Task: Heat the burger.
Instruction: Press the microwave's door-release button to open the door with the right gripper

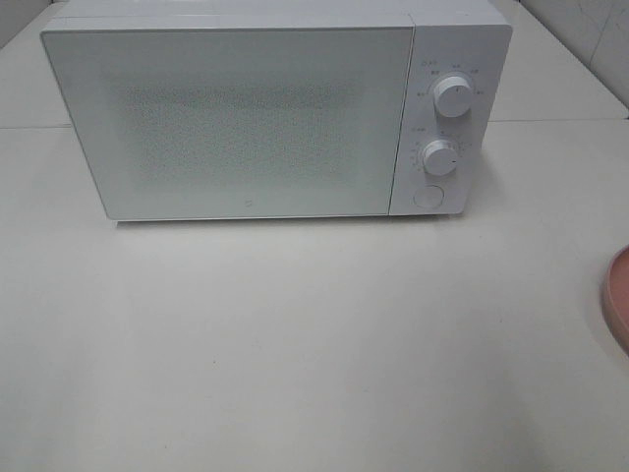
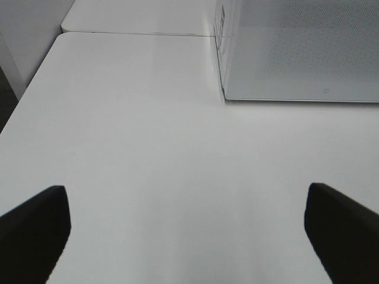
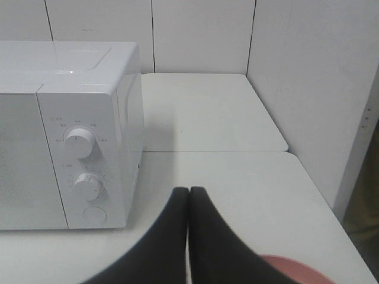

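The burger is out of view in every frame. A white microwave (image 1: 246, 118) stands at the back of the table with its door closed. In the left wrist view my left gripper (image 2: 186, 195) is open over bare table, nothing between its black fingers (image 2: 35, 231), with the microwave's lower door corner (image 2: 296, 53) ahead. In the right wrist view my right gripper (image 3: 189, 192) is shut and empty, its tips pressed together, in front of and to the right of the microwave's control panel (image 3: 83, 171). Neither gripper shows in the exterior view.
A pink plate (image 1: 619, 295) pokes in at the table's right edge; in the right wrist view the pink plate (image 3: 296, 269) lies just under my fingers. The panel carries two knobs (image 1: 453, 95) (image 1: 440, 157) and a round button (image 1: 428, 195). A wall (image 3: 320, 89) bounds the right side.
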`<state>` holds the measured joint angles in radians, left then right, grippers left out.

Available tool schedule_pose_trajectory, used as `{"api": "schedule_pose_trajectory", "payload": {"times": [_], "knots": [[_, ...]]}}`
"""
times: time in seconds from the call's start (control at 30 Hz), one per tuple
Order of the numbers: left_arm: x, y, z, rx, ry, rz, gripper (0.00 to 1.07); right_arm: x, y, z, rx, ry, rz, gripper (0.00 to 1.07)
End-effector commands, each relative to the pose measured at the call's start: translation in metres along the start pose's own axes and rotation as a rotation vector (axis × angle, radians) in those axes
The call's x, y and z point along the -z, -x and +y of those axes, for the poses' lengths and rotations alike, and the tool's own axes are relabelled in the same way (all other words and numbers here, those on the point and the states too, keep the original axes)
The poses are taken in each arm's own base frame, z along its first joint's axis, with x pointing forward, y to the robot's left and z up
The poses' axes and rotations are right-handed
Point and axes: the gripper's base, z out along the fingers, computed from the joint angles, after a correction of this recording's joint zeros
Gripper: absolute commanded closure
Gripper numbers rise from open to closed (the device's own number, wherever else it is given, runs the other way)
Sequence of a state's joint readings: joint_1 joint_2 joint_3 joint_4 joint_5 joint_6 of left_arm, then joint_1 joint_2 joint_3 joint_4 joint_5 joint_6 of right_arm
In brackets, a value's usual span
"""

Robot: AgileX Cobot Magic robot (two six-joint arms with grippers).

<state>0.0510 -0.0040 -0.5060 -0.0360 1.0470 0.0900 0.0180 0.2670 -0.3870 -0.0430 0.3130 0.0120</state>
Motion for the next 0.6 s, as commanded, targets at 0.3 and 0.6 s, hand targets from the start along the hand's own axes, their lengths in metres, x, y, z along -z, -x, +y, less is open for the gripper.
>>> {"api": "schedule_pose_trajectory", "payload": {"times": [0.3, 0.6], "knots": [[0.003, -0.002, 0.000, 0.003, -0.004, -0.019, 0.04, -0.066, -0.034, 0.003, -0.143, 0.016, -0.078, 1.07], [0.003, -0.002, 0.000, 0.003, -0.004, -0.019, 0.04, -0.105, -0.074, 0.009, -0.092, 0.054, 0.041, 1.07]]}}
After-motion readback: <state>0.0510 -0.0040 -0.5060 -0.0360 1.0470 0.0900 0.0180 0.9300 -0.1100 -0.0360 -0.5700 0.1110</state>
